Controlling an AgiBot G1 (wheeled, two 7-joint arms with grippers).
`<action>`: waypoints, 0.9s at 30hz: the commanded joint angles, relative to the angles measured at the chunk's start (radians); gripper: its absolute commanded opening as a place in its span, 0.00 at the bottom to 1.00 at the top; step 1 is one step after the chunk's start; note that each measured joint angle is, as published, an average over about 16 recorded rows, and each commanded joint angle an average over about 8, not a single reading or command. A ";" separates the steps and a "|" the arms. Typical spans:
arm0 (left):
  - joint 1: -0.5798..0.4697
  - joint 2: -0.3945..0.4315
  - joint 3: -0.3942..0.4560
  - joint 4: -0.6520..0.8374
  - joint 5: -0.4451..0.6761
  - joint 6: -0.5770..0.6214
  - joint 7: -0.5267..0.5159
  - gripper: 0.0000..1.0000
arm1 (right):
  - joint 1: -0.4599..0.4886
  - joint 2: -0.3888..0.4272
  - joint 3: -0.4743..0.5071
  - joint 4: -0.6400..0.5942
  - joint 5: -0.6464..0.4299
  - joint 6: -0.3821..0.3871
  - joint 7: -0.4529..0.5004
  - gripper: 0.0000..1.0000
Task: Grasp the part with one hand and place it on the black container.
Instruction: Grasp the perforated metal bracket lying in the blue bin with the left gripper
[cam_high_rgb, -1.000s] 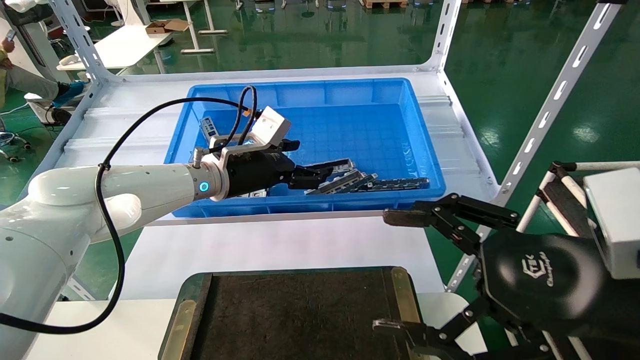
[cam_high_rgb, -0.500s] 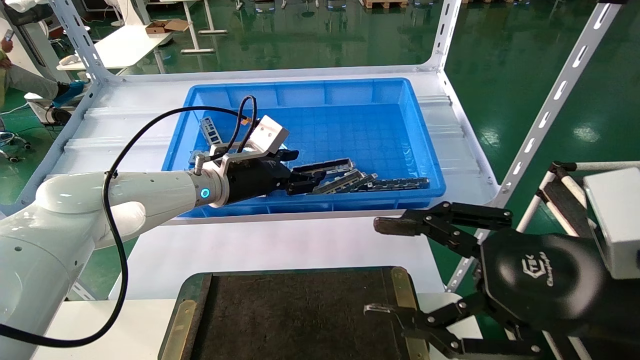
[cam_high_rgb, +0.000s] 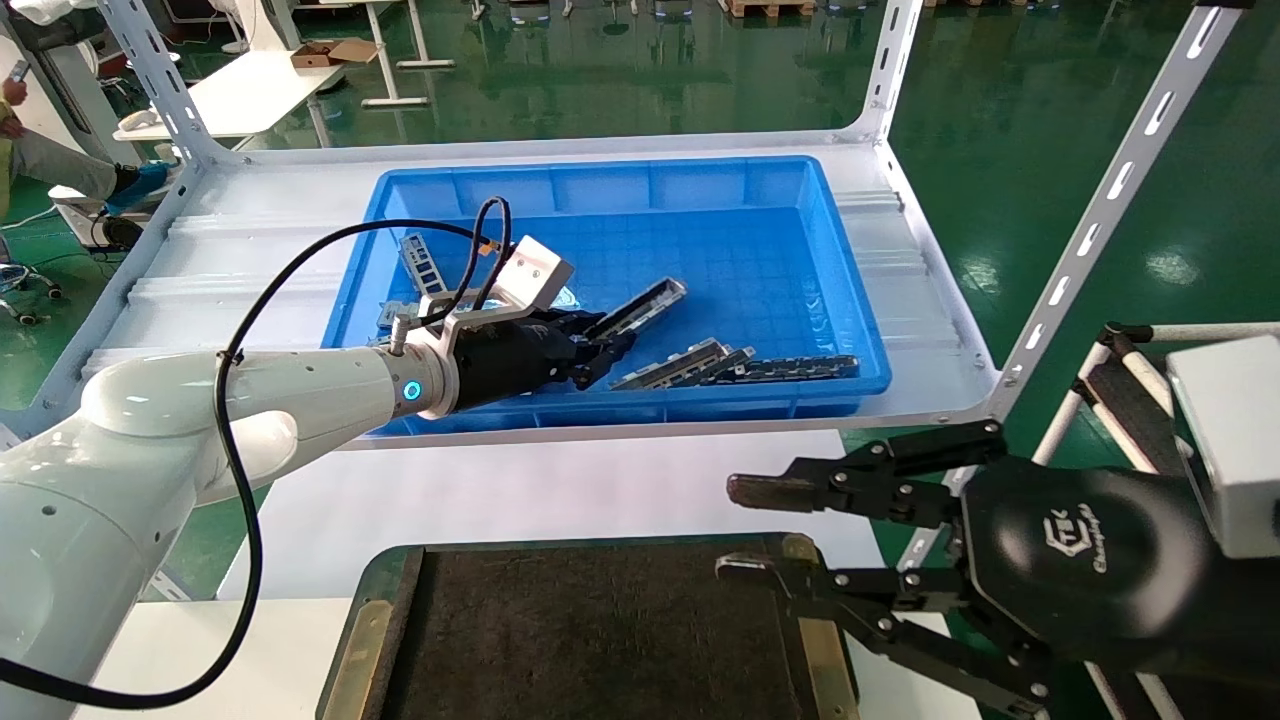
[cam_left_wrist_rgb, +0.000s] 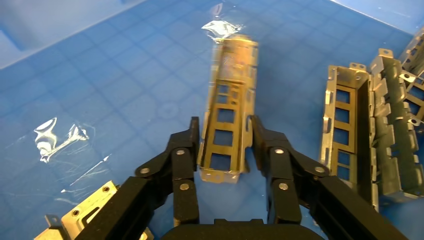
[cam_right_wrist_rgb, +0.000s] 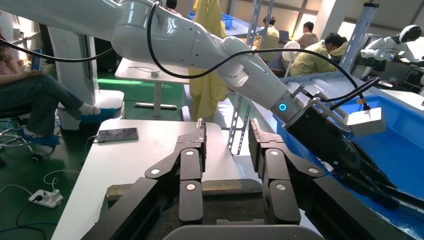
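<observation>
Left gripper (cam_left_wrist_rgb: 222, 145): jaws clamped on channel strip (cam_left_wrist_rgb: 227, 115), held by its near end, far end jutting beyond the fingertips over blue bin (cam_high_rgb: 640, 185) | Right gripper (cam_high_rgb: 760, 530): jaws apart, empty, beside black tray (cam_high_rgb: 600, 630) | Risk: end-grip lets strip pivot or slip.

light: bright, even, overhead | glare: my floor (cam_high_rgb: 1000, 120) shines | blur: part (cam_left_wrist_rgb: 227, 105) far end smeared

Head view high, facing down over blue bin (cam_high_rgb: 640, 190); left wrist close inside bin; right wrist faces sideways.
</observation>
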 joint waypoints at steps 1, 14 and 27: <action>0.002 0.000 0.006 -0.001 -0.005 -0.007 -0.003 0.00 | 0.000 0.000 0.000 0.000 0.000 0.000 0.000 0.00; 0.003 -0.002 0.038 -0.024 -0.050 -0.048 -0.012 0.00 | 0.000 0.000 0.000 0.000 0.000 0.000 0.000 0.00; -0.045 -0.071 -0.009 -0.066 -0.172 0.193 0.074 0.00 | 0.000 0.000 -0.001 0.000 0.000 0.000 0.000 0.00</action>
